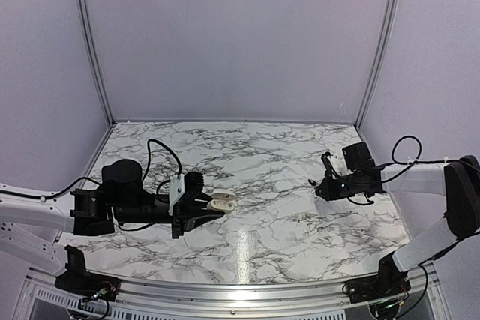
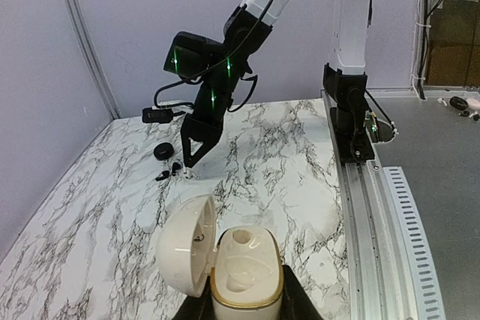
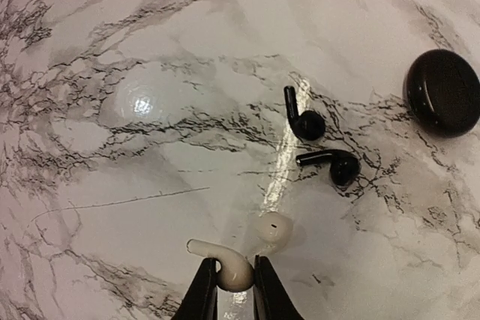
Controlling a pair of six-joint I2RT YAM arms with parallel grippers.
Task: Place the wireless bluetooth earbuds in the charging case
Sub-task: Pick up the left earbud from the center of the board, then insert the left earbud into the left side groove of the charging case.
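Observation:
My left gripper [image 1: 213, 207] is shut on the cream-white charging case [image 2: 246, 275]. It holds the case upright, with the lid [image 2: 187, 243] swung open to the left and both sockets empty. My right gripper [image 3: 235, 291] is shut on a cream-white earbud [image 3: 234, 270] at the table surface. A second white earbud [image 3: 271, 228] lies just beside it. Two black earbuds [image 3: 304, 121] [image 3: 335, 164] lie a little farther off. In the top view the right gripper [image 1: 316, 184] is over the right half of the table, well apart from the case [image 1: 222, 201].
A black round puck-like case [image 3: 442, 92] sits beyond the black earbuds, also in the left wrist view [image 2: 161, 152]. A small black device with a cable [image 2: 156, 115] is mounted on my right arm. A metal rail [image 2: 375, 207] runs along the table's near edge.

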